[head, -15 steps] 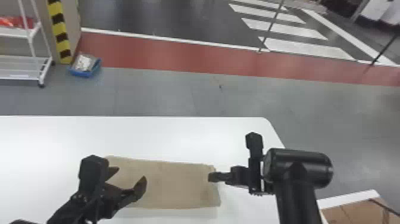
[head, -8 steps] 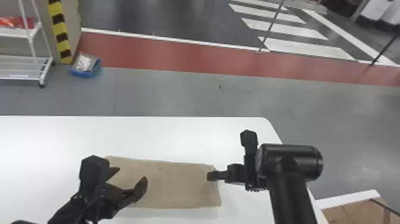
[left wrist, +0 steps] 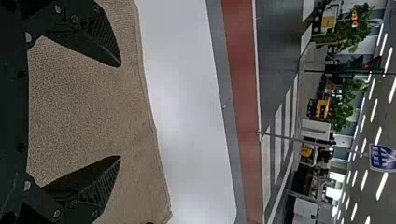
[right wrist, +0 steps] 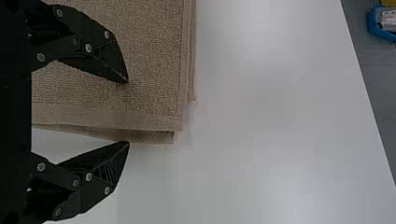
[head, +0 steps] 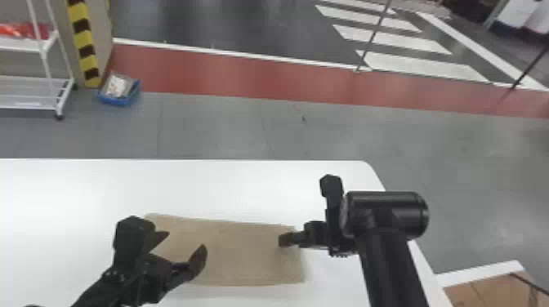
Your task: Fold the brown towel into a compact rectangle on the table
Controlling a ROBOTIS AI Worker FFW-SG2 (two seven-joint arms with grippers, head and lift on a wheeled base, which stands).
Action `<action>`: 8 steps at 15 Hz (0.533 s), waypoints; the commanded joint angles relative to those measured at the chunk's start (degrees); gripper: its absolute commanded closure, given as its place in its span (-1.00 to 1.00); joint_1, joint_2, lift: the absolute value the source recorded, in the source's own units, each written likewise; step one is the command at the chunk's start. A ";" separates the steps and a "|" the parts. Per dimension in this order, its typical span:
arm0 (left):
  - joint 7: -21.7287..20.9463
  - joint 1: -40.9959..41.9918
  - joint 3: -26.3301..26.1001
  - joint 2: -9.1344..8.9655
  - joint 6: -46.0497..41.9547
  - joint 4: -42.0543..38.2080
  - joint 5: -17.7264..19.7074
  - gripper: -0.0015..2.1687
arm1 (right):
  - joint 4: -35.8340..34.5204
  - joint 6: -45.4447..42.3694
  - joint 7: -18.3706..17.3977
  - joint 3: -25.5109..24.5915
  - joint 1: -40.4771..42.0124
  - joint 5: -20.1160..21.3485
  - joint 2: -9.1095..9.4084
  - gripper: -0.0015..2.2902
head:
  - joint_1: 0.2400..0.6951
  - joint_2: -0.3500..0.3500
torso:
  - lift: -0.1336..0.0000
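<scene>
Left gripper point(head: 184, 241): wide open, nothing between the fingers point(head: 199, 259) but air, with towel under the gap. Right gripper point(head: 282, 240): about half open and closing, empty. In the right wrist view one finger point(right wrist: 109, 58) is over the towel near its corner, the other out past the hem above bare tabletop, so the gripper straddles that edge. Can't tell if the first tip touches cloth.

Brown towel point(head: 245, 255) lies flat on the table, between and under the two grippers. Already folded at least once: right wrist view shows stacked layers at the corner, the lower one poking out a bit past the top one on two sides, so edges aren't flush. Outline is roughly a rectangle, longer side to side; left end partly hidden behind the left gripper. Surface fairly smooth, hems flat, slight kinks along the edge in the left wrist view.

Left arm comes in from the bottom edge, low, angled inward over the towel's left end. Right arm point(head: 392, 261) comes up from the bottom edge, bends at the fat round joint, gripper pointing left at the towel's right end.

White table point(head: 228, 187) around it. Beyond: gray floor point(head: 228, 126), blue bin point(head: 116, 100), white rack point(head: 28, 104).
</scene>
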 commanded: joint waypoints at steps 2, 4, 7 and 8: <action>0.02 0.73 0.02 0.07 0.00 -0.72 -0.09 -0.80 | 1.70 0.00 0.01 1.03 -1.17 -0.03 0.21 -0.49 | 1.00 -0.84 | 1.00; 0.11 1.17 0.11 0.16 0.00 -1.42 -0.18 -0.80 | 2.66 0.00 0.01 1.38 -1.79 0.06 0.48 -0.49 | 1.00 -0.83 | 1.00; 0.11 1.87 0.28 0.16 0.18 -1.69 -0.18 -0.80 | 3.02 0.17 0.19 2.08 -2.14 0.15 0.56 -0.24 | 1.00 -0.81 | 1.00; 0.20 1.87 0.28 0.16 0.18 -1.69 -0.26 -0.80 | 3.02 0.17 0.45 2.08 -2.14 0.06 0.48 -0.09 | 1.00 -0.80 | 1.00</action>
